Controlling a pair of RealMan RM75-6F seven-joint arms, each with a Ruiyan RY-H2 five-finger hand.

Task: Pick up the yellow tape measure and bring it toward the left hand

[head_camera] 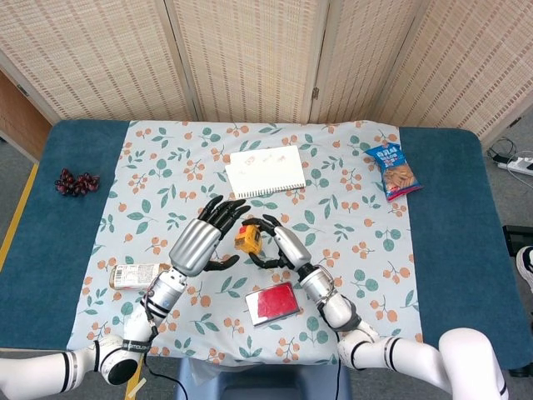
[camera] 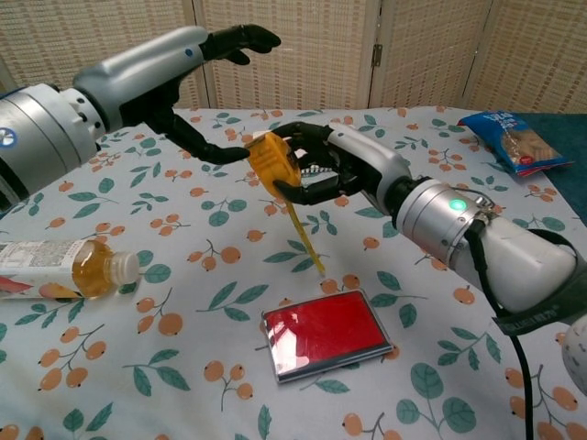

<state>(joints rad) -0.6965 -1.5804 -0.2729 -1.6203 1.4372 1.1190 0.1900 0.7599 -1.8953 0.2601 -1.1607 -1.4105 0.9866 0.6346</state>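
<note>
My right hand grips the yellow tape measure and holds it up above the middle of the floral cloth. A yellow strap dangles from the tape measure. My left hand is open with fingers spread, just left of the tape measure and close to it, not touching it as far as I can tell.
A red-lidded case lies near the front edge. A bottle of amber drink lies at the left. A spiral notebook is behind, a snack bag at the right, grapes far left.
</note>
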